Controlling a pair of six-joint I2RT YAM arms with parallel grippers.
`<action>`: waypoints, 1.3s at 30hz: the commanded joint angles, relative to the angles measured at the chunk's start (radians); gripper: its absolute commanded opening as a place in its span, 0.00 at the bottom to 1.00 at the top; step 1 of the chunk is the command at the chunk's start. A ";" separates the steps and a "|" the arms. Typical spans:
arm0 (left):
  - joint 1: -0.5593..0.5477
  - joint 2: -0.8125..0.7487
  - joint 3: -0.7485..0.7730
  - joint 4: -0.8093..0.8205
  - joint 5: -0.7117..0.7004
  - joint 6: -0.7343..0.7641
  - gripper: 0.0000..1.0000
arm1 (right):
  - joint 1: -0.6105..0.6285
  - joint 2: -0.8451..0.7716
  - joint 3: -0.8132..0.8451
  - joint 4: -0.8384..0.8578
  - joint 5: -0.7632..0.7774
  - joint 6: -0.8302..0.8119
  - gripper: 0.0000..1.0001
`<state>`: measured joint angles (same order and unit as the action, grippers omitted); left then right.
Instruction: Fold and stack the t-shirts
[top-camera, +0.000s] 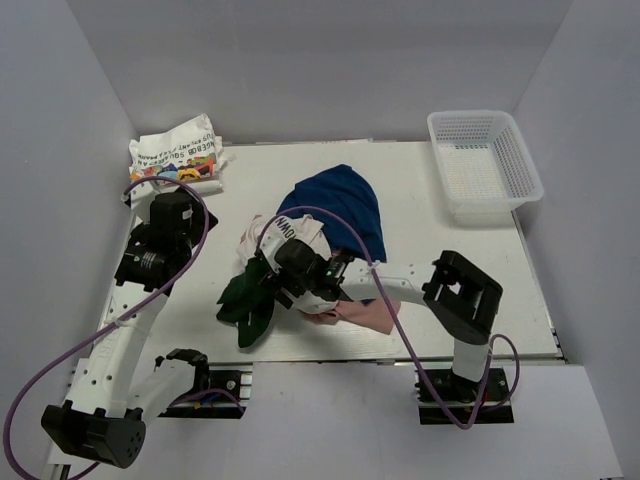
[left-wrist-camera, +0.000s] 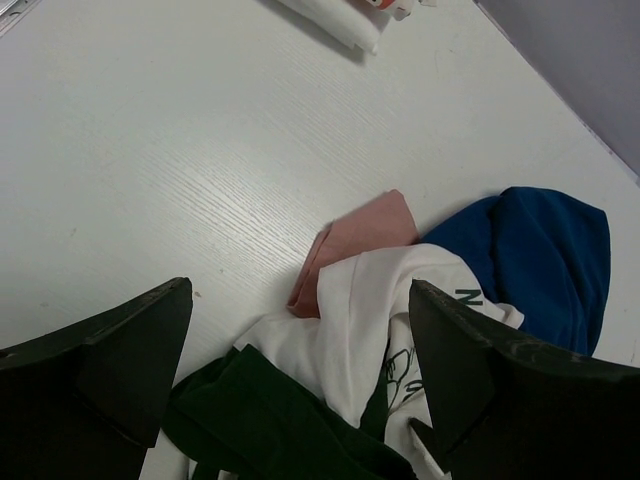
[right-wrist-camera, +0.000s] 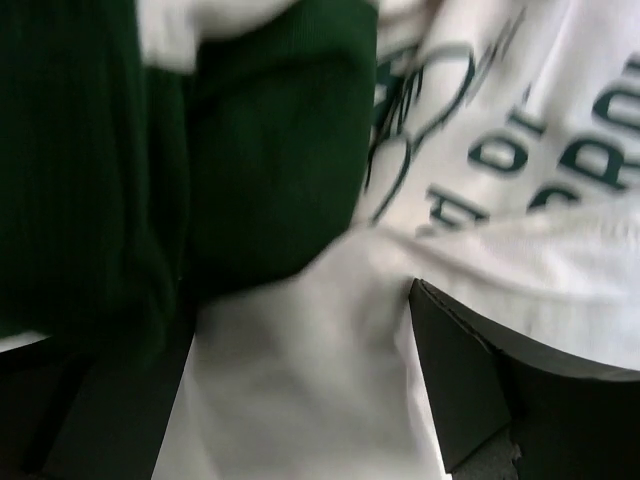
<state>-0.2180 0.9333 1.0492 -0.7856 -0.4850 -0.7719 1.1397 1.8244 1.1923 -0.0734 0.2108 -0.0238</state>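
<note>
Top external view: crumpled tees heaped mid-table (top-camera: 420, 220), folded printed tee (top-camera: 178, 158) at the far-left corner.
Navy tee (top-camera: 340, 205), white lettered tee (right-wrist-camera: 520, 200), dark green tee (top-camera: 245, 300) and pink tee (left-wrist-camera: 365, 235) lie tangled; the right gripper (right-wrist-camera: 300, 400), jaws spread wide, sits low over green and white cloth; the left gripper (left-wrist-camera: 300, 390) hangs open beside the heap.

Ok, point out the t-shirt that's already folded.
The white tee with colourful print at the far left corner: folded and alone, while the other tees lie crumpled in one heap.
</note>
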 joint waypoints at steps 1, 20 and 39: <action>-0.003 -0.016 0.028 -0.020 -0.033 -0.015 0.99 | 0.014 0.041 0.067 0.185 0.044 -0.035 0.90; -0.012 -0.025 0.028 -0.038 -0.053 -0.035 0.99 | -0.073 -0.129 0.070 0.431 0.311 0.038 0.00; -0.012 0.015 0.048 -0.069 -0.075 -0.035 0.99 | -0.550 -0.262 0.623 0.242 0.322 -0.076 0.00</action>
<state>-0.2256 0.9390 1.0538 -0.8272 -0.5400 -0.8104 0.6750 1.5341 1.6234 0.1600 0.5129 -0.0719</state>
